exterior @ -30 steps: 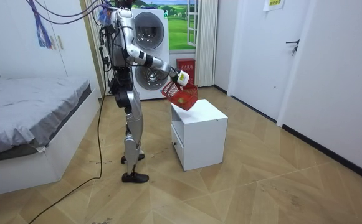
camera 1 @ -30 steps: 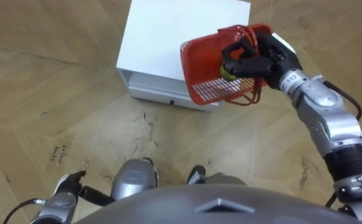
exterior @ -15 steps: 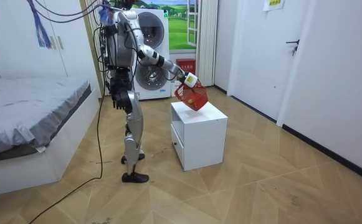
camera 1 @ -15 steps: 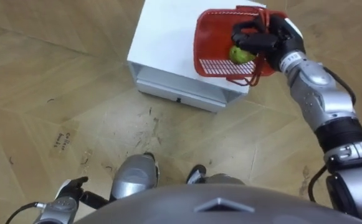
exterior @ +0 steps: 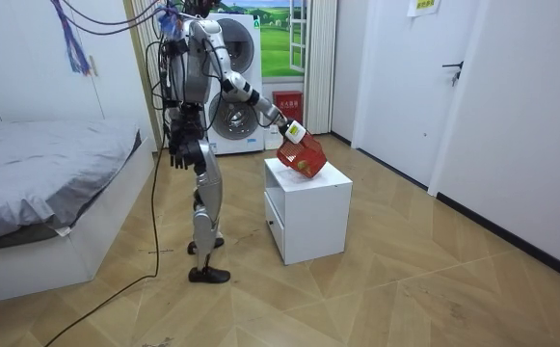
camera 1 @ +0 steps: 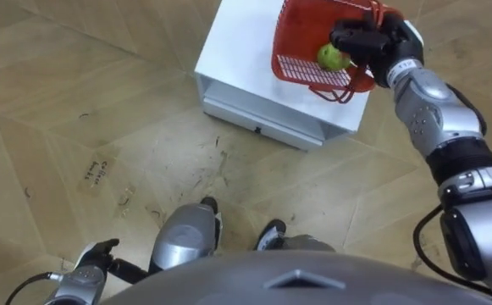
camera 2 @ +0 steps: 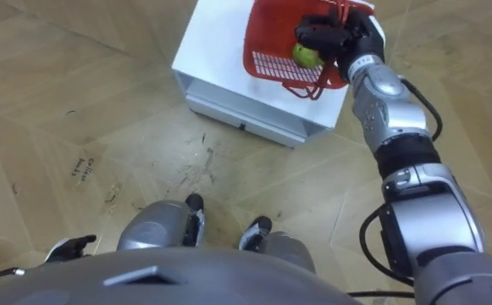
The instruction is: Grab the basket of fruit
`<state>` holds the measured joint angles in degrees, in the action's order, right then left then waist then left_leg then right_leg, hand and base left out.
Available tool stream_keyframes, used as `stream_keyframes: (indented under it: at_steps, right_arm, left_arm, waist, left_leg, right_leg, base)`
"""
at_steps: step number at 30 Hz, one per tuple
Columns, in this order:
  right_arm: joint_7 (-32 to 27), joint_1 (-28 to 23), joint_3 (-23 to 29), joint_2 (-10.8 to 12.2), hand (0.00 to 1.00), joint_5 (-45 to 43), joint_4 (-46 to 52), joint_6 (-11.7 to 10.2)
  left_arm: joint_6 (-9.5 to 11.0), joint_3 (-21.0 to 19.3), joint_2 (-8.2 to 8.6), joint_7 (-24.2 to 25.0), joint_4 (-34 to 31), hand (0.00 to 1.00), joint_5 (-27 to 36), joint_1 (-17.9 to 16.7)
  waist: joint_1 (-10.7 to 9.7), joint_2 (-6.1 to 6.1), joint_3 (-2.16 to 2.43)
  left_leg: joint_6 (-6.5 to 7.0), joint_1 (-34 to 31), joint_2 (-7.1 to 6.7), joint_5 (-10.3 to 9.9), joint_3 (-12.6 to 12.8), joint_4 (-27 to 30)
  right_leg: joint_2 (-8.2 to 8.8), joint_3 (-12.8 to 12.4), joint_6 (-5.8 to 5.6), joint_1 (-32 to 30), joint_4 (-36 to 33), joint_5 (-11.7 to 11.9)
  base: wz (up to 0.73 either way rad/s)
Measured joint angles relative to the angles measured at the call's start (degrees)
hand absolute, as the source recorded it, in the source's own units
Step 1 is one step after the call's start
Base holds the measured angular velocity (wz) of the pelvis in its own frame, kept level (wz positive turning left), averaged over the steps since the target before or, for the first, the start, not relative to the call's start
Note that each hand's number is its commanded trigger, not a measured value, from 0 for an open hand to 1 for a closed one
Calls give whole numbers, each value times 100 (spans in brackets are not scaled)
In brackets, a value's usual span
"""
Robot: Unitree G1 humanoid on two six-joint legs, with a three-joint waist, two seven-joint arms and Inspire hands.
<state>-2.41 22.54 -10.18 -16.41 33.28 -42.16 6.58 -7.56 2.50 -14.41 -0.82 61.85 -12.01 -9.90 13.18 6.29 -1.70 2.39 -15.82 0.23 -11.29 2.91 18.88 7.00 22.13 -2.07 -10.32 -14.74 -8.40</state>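
right robot hand point(camera 1: 371, 40) curled on edge of red plastic mesh basket point(camera 1: 301, 34), tilted over white square tabletop point(camera 1: 241, 47); round green fruit point(camera 1: 333, 57) inside. left robot hand point(camera 1: 93, 258) loose-fingered.

White cabinet point(camera 1: 246, 47) stands on the wooden floor point(camera 1: 76, 102) just ahead of me, red basket point(camera 1: 301, 34) tilted over its far right corner, contact unclear.

I see the room bright and evenly lit, the white cabinet point(camera 1: 246, 68) top close to glaring, soft shadow along its base on the floor point(camera 1: 102, 110), and a pale sheen across the boards.
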Motion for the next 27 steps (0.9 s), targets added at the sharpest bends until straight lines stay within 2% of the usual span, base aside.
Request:
stream_keyframes:
  at_steps: [1,3,20,27]
  right_arm:
    - [0,1,0,0,92,-2,-2,0]
    - [4,4,0,0,0,-2,-10,0]
    - [157,290,-93,1,0,-262,-486,-10]
    - [232,314,-214,3,0,-403,-643,-37]
  left_arm:
    - [-16,0,0,0,1,0,-1,24]
    - [-16,1,1,6,7,0,-1,36]
    - [-87,9,32,66,64,0,-1,36]
    - [-87,75,37,152,69,0,0,56]
  waist:
    - [4,0,-1]
    - [9,0,-2]
    - [142,-59,-46]
    - [138,-61,-46]
  left_leg:
    - [4,-11,0,2,1,0]
    - [9,-16,-1,5,4,1]
    - [12,-82,-3,7,-47,-3]
    - [12,-81,-5,7,-50,-3]
  right_leg:
    - [2,1,0,-6,-5,0]
    - [3,2,0,-6,-6,0]
    - [-6,-4,-13,-65,-12,-9]
    - [-2,-2,-17,-61,-12,-11]
  base:
    - [7]
    - [3]
    - [1]
    - [0]
